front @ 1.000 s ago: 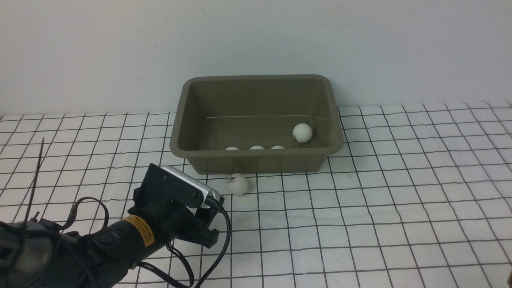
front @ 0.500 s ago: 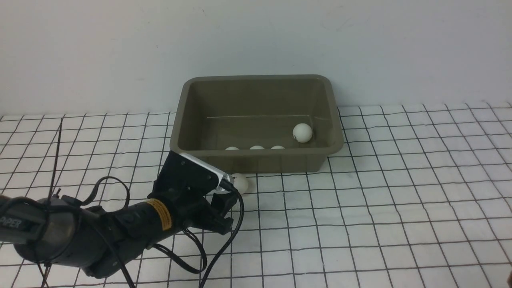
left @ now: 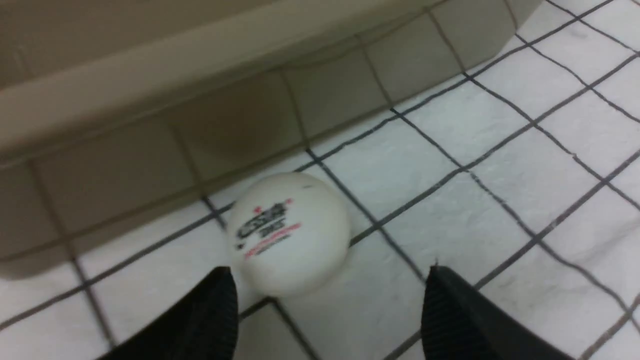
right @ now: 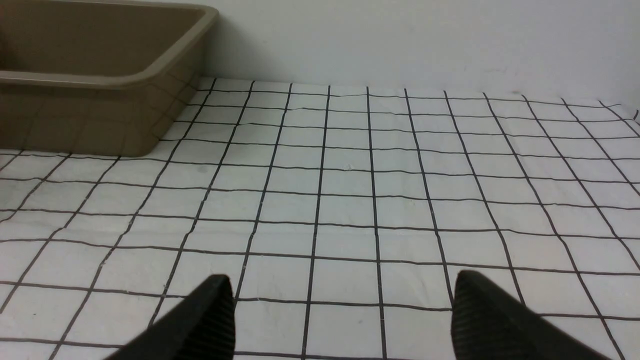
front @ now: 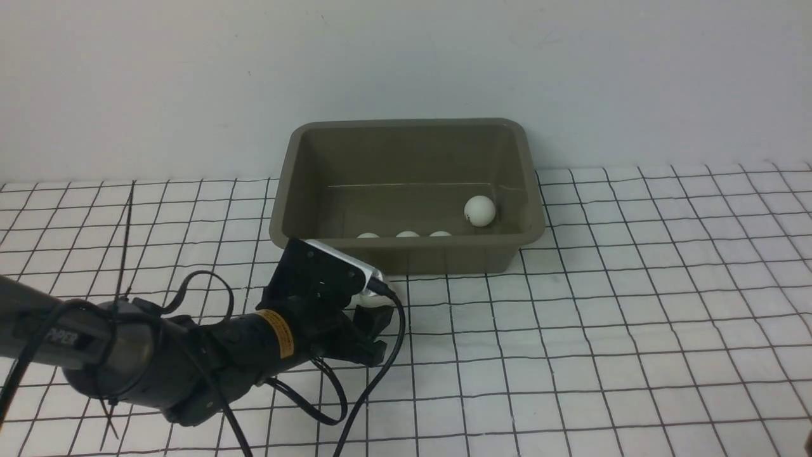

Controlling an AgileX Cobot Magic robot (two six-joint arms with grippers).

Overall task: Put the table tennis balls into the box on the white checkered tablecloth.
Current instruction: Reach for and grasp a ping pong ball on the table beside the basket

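The olive-grey box (front: 406,122) stands at the back of the white checkered tablecloth (front: 602,317). Several table tennis balls lie inside: one (front: 479,210) near its right wall, three in a row behind the front wall (front: 407,234). Another ball (left: 288,232), with a printed logo, rests on the cloth just in front of the box's front wall (left: 150,100). My left gripper (left: 328,272) is open and low, its fingertips just short of this ball, not touching it. In the front view the left wrist (front: 323,279) hides most of that ball (front: 366,299). My right gripper (right: 342,279) is open over bare cloth.
The box's right front corner (right: 145,135) shows far ahead of the right gripper. A plain wall (front: 406,57) rises just behind the box. Black cables (front: 355,393) loop from the left wrist over the cloth.
My left arm has moved forward and to the right, up to the ball by the box, and now covers most of it in the front view. The balls have not moved.
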